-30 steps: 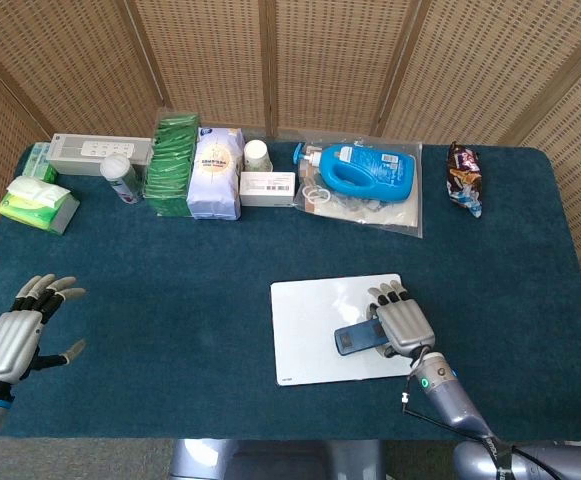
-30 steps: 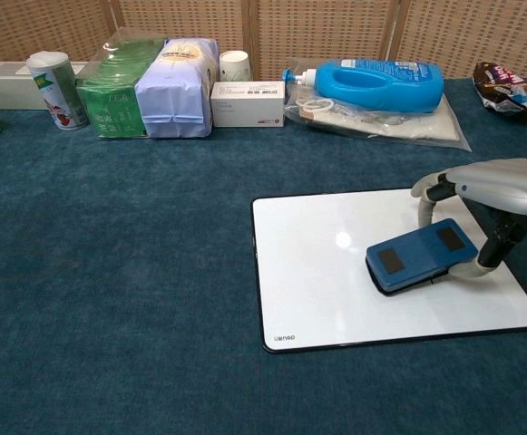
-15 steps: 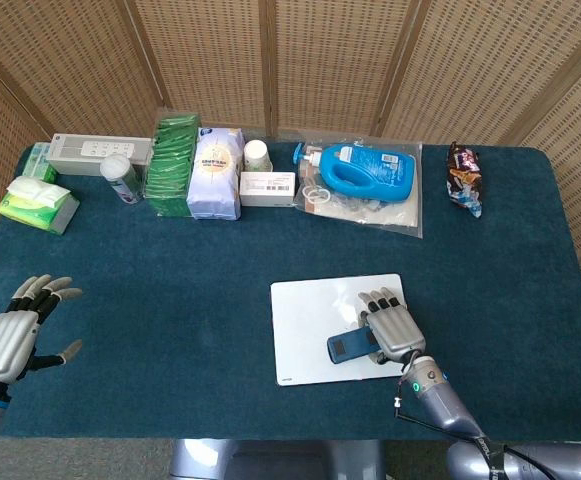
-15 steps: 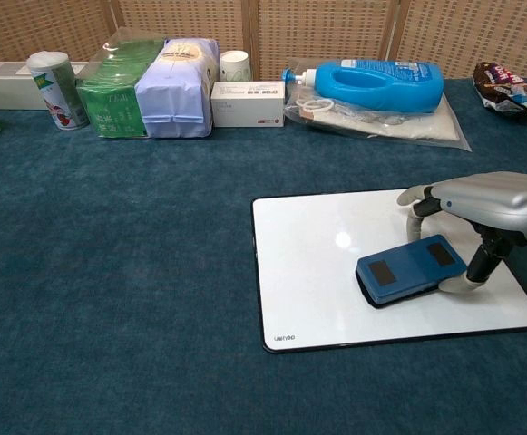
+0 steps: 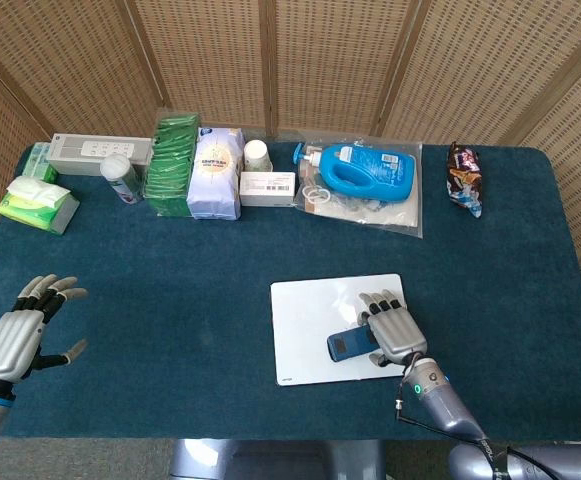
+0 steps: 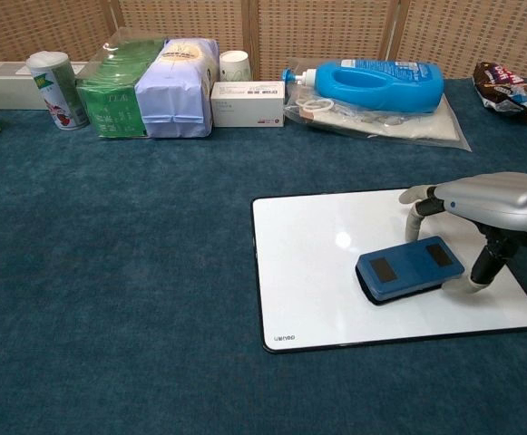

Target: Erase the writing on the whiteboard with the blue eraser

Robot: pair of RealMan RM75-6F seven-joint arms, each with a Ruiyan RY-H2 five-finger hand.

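The blue eraser [image 6: 409, 267] lay flat on the whiteboard [image 6: 317, 272], gripped between the right hand's [image 5: 391, 329] fingertips [image 6: 414, 195] and thumb, essentially where it was half a second earlier. The left hand [image 5: 15, 332] hovered with fingers spread, holding nothing, unchanged.

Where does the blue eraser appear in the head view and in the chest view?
Head view: blue eraser lies on the whiteboard, lower centre-right, partly under the right hand.
Chest view: it lies right of centre, on the board's right half.
Shared landmark: the blue bottle at the far edge.
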